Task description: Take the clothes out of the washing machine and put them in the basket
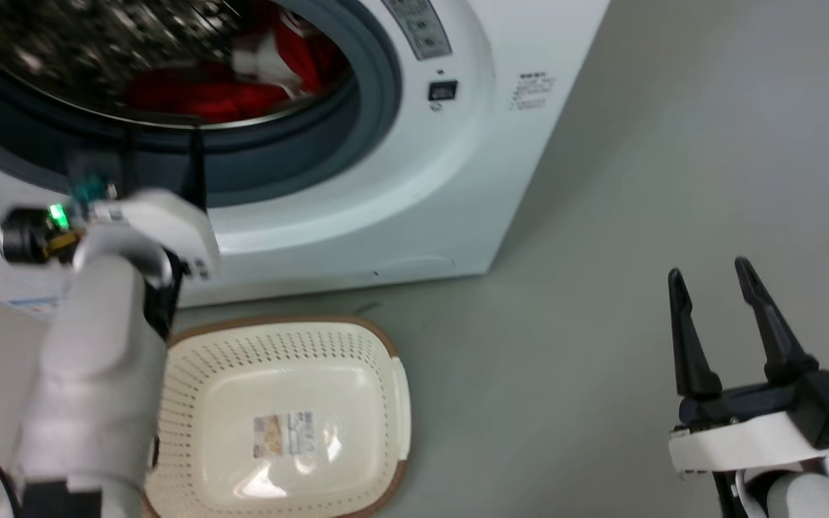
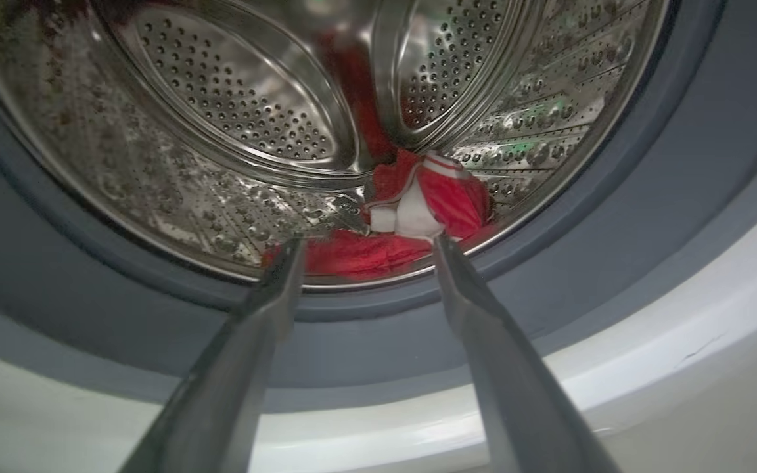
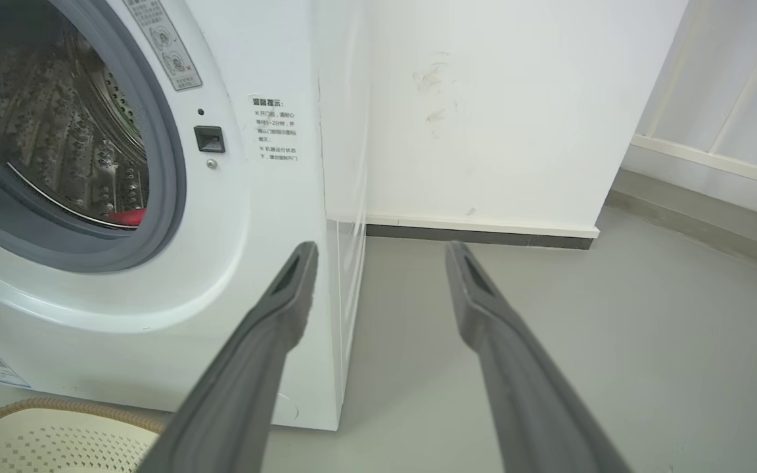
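Jaws closing too soon is the main risk here. The clothes [image 2: 447,197] lie low in the drum [image 2: 234,112] just past its front lip, so an early bite could catch only a thin fold or pinch the grey door seal [image 2: 615,276] instead. A loose sleeve might also snag on the lip on the way out.

On the left, the left jaws stand wide apart and empty. Their fingers [image 2: 267,309] reach over the seal of the washing machine [image 1: 414,208], tips just short of the red heap. The head view is blurred, so I cannot tell whether a tip touches the seal. The basket [image 1: 278,319] sits on the floor [image 1: 601,288] just in front of the machine, holding no clothes. Far right, the right jaws are also apart and hold nothing, well away from the machine.
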Available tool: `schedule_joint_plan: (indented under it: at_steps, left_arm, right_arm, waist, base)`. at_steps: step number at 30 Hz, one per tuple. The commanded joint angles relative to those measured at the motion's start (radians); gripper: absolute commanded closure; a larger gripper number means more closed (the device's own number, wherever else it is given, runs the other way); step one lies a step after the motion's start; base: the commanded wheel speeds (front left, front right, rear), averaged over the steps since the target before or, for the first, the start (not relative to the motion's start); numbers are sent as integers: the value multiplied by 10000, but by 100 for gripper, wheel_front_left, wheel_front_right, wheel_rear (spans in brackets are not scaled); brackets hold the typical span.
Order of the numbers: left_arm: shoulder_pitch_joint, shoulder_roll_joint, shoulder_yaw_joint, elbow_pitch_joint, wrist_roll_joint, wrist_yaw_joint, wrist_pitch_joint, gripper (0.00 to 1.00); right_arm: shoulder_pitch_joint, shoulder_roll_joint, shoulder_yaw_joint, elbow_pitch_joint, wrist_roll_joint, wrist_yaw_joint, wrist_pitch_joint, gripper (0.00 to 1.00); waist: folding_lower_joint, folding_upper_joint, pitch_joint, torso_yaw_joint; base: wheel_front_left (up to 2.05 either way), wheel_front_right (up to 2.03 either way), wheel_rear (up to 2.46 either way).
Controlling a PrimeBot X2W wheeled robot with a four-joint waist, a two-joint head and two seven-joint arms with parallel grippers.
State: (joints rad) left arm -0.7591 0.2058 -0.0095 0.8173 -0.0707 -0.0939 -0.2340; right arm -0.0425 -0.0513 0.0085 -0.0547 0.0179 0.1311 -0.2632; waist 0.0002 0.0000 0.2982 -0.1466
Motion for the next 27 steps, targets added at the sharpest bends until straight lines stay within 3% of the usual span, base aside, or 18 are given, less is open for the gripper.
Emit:
schedule_joint_plan:
  at_steps: [1,12,17,27]
  left_arm:
    - [-640,149,-68,380,49,-36,146,0]
    - [-4513,1560,-410,2722,133,-273,2305,0]
    - [-6239,2311,-727,3312,123,-336,4060,0]
    - [-8209,3079,-1735,3672,-363,-349,6814,0]
  right_arm:
    - [-242,20,12,-46,103,-7,-25,0]
    - [-1252,26,283,-246,719,-7,-25,0]
    - [-1575,26,353,-371,1031,-7,-25,0]
    - [-1929,24,672,-508,1549,-7,-25,0]
  waist:
    - [-2,0,934,-677]
    - [-2,0,2873,-1722]
    - [-2,0,3754,-2119]
    - [-2,0,4715,-2631]
  base:
    - [0,0,0]
    - [0,0,0]
    - [0,0,0]
    - [0,0,0]
